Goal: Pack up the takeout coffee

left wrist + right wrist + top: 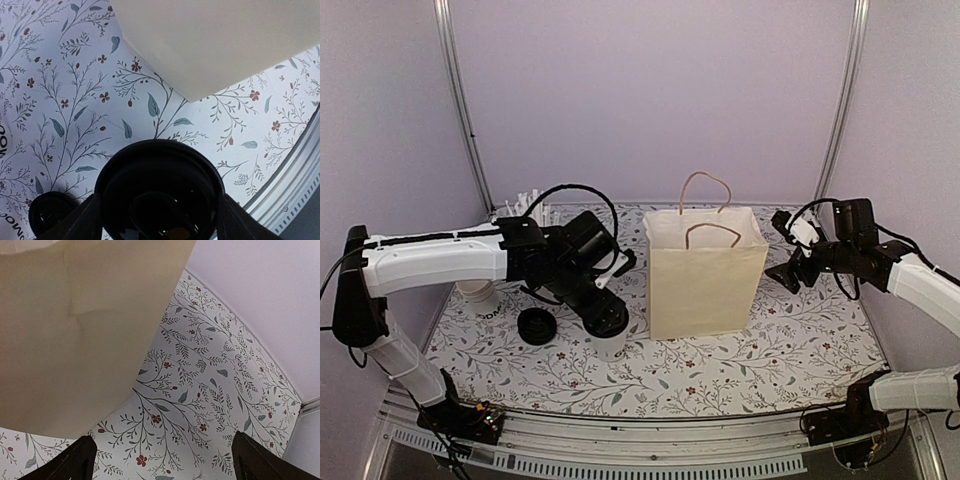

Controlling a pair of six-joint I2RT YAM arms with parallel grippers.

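Left end effector (160,220) opens just above the takeout coffee's lid; I see right end effector (160,460) spread wide, paper bag (75,340) just ahead.

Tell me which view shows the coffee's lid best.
Left wrist: the lid fills the lower frame, seen from above, between the left end effector's opening fingers. Top external shows the lid partly hidden, the cup's white base under that end effector. Right wrist shows none.

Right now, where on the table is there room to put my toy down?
Two bare patches: the front strip of the tablecloth between the paper bag and the near edge, and the stretch right of the bag, by the right hand. Left of the bag is crowded: the left hand, lidded cup, loose lid.
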